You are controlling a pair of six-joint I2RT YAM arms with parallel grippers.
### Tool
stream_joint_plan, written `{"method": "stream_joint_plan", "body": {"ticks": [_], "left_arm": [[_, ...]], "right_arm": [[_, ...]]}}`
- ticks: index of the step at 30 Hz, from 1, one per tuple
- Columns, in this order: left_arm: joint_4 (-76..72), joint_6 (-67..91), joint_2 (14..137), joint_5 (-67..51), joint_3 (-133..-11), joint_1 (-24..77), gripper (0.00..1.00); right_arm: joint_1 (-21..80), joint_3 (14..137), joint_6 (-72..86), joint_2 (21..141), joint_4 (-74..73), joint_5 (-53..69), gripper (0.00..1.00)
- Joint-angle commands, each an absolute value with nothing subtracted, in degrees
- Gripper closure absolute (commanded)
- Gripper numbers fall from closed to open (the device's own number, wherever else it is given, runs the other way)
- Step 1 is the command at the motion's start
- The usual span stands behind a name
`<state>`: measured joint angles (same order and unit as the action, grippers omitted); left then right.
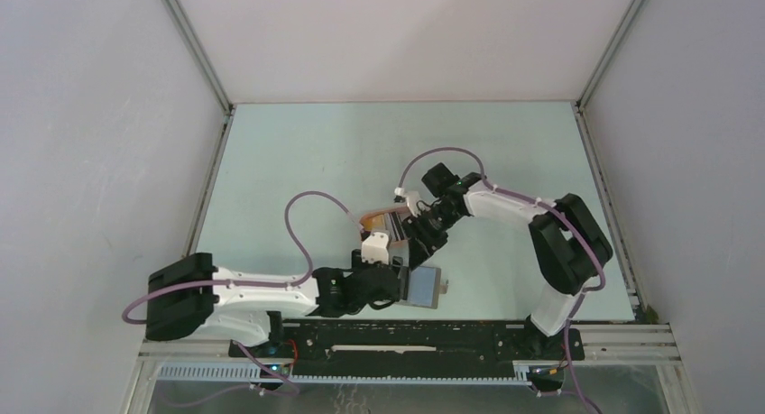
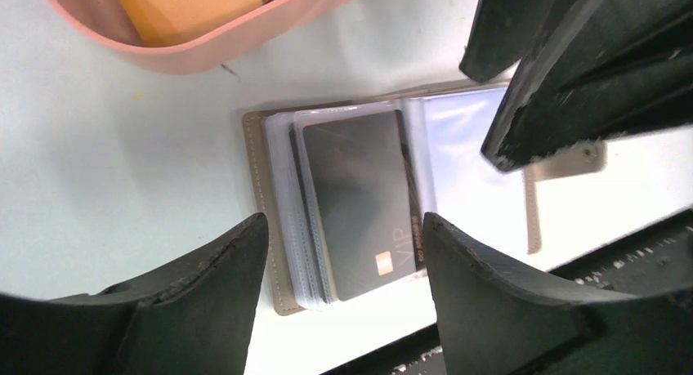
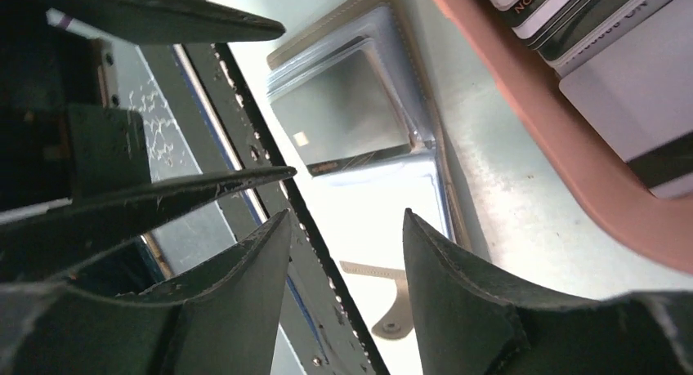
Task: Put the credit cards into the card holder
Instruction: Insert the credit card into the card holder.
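I find the flat grey folding card holder (image 2: 263,195) lying open on the pale worktop (image 2: 98,162) at the near edge. A dark grey card marked VIP (image 2: 359,195) sits in its clear sleeves. The left pincer (image 2: 343,224) hangs over the holder, spread and gripping nothing. Just beyond it, the right pincer (image 3: 346,220) is likewise spread and empty. Farther off, the peach-orange oval tray (image 2: 245,32) holds a yellow-orange card (image 2: 188,3) and dark striped cards (image 3: 584,20).

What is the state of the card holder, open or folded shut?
Open: the card holder lies spread flat, clear sleeves and a dark card showing.
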<state>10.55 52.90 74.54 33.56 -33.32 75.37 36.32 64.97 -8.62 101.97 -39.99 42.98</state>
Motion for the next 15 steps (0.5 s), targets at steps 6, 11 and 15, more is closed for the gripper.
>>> {"method": "stream_joint_plan", "body": {"ticks": [6, 11, 15], "left_arm": [[-5.1, 41.9, 61.5, 29.4, -25.5, 74.8, 0.14], [-6.2, 38.5, 54.0, 27.5, -22.5, 72.6, 0.0], [-7.0, 38.0, 47.5, 24.1, -19.2, 69.1, 0.0]], "right_arm": [[34.2, 65.2, -22.4, 85.5, -44.6, 42.0, 0.41], [33.4, 62.2, -29.0, 73.3, -43.8, 42.8, 0.42], [33.3, 59.2, -42.9, 66.1, -45.7, 48.2, 0.4]]}}
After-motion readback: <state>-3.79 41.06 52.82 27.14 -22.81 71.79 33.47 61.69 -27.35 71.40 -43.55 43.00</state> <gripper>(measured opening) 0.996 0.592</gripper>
